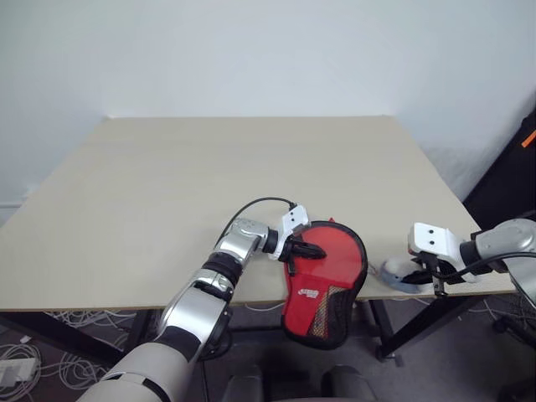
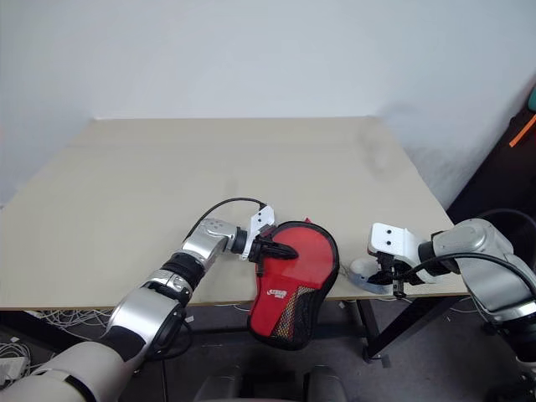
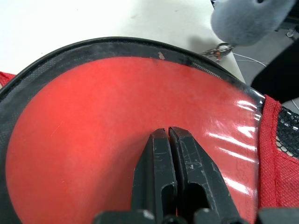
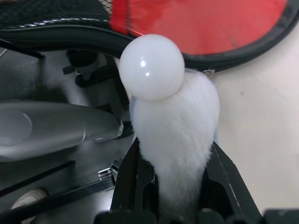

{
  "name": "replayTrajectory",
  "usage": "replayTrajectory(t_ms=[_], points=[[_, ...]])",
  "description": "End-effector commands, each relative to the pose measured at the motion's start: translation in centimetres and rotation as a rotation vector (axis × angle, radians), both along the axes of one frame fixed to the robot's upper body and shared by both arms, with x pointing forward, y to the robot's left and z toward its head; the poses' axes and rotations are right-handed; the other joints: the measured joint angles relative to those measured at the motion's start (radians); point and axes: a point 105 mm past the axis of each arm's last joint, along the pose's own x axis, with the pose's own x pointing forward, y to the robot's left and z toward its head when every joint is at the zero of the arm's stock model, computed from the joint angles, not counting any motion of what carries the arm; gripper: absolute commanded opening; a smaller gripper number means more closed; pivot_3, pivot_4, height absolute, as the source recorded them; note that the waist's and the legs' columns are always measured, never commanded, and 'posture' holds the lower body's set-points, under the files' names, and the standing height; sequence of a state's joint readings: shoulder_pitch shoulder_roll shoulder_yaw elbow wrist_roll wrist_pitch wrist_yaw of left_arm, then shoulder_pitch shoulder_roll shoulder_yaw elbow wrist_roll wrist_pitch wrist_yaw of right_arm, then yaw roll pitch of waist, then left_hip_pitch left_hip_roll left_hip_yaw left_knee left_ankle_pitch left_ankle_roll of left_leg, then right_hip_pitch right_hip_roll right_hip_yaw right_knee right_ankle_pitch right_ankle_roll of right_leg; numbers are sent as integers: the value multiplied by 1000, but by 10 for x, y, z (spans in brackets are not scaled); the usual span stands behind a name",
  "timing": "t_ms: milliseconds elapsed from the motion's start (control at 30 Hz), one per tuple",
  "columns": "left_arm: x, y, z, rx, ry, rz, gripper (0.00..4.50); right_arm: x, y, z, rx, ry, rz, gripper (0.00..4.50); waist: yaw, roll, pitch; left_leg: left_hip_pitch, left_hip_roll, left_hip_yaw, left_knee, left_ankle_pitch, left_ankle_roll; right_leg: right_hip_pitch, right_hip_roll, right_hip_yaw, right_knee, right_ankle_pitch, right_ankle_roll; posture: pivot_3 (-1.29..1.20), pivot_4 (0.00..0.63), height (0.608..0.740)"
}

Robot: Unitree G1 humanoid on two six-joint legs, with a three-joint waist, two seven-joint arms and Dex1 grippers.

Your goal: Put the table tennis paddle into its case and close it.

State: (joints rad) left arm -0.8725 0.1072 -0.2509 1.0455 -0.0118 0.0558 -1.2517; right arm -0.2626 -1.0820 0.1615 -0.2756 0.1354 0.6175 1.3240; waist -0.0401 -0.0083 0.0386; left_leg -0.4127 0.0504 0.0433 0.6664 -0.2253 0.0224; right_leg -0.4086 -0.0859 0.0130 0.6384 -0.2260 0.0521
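The case (image 1: 322, 280) lies at the near edge of the pale counter (image 1: 209, 193), in the lower middle of the head views, its narrow mesh end hanging off the edge. Its clear plastic window shows the round red face of the table tennis paddle (image 3: 117, 135) inside, ringed by black edging. The left gripper (image 1: 310, 250) rests on that window with its black fingers (image 3: 161, 172) pressed together and nothing between them. In the lower right, the right gripper (image 1: 423, 276) hangs just beside the case, pinching a white fluffy pad (image 4: 180, 140) between its fingers. A glossy white ball (image 4: 151, 66) sits at the pad's far end; whether it is joined to the pad is hard to tell.
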Motion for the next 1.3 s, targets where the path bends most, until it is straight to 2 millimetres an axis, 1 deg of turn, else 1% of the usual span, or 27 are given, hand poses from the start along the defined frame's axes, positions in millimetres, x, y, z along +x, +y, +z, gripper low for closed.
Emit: replayTrajectory(t_ms=[33,200,333,433,667,800,1033,1300], points=[[-1,-1,-4,32,4,-12,0,-8,4,21,22,-35,59,458,0,0,0,0,0,0,0,0,0,0,0,0,0,0,0,0,0,740],[-2,-3,-4,32,5,-21,0,-24,15,29,69,-23,130,458,8,-1,1,0,0,0,0,0,0,0,0,0,0,0,0,0,0,740],[-3,-3,-4,34,5,-30,0,-36,22,31,92,-11,172,458,19,-1,1,0,0,0,1,-1,0,0,0,0,-1,0,0,0,0,740],[-2,-6,-2,30,0,-31,0,-45,28,29,101,-2,190,458,24,-2,1,0,0,0,1,-1,1,0,0,0,-1,0,0,0,0,740],[-1,-10,2,22,1,-38,0,-65,35,14,99,14,193,458,35,-3,1,-1,0,0,3,-3,2,0,0,0,-2,-1,1,0,0,740],[-6,-13,-1,33,4,-79,0,-62,34,5,87,-12,145,458,41,-4,1,-1,0,1,3,-3,2,1,0,0,-2,-1,1,0,0,740],[-12,-17,-3,60,-24,-141,0,-54,28,-4,69,-43,76,458,43,-4,1,-1,0,1,3,-3,2,1,0,0,-3,-1,1,0,0,740],[-19,-20,-10,86,-42,-198,0,-50,26,-8,66,-62,40,458,43,-4,1,-1,0,1,3,-3,2,1,0,0,-4,-1,1,0,0,740]])
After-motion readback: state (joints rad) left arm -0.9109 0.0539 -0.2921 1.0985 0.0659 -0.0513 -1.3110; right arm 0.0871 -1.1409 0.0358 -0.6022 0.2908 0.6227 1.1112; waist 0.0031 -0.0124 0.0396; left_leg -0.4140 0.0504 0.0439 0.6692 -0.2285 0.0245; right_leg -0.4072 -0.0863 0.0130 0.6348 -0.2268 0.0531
